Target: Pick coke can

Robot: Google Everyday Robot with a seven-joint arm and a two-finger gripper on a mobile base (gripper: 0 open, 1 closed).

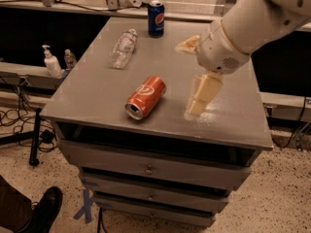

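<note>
The coke can (146,97), red-orange with a white swirl logo, lies on its side near the front middle of the grey cabinet top (97,89), its silver end toward the front. My gripper (187,79) hangs over the top just right of the can, a short way apart from it. Its two cream fingers (203,92) are spread wide and hold nothing. The white arm reaches in from the upper right.
A dark blue Pepsi can (156,18) stands upright at the back edge. A clear plastic bottle (123,47) lies on its side at the back left. A soap dispenser (50,62) stands on a ledge to the left. Drawers (148,169) sit below; a shoe (41,210) is at bottom left.
</note>
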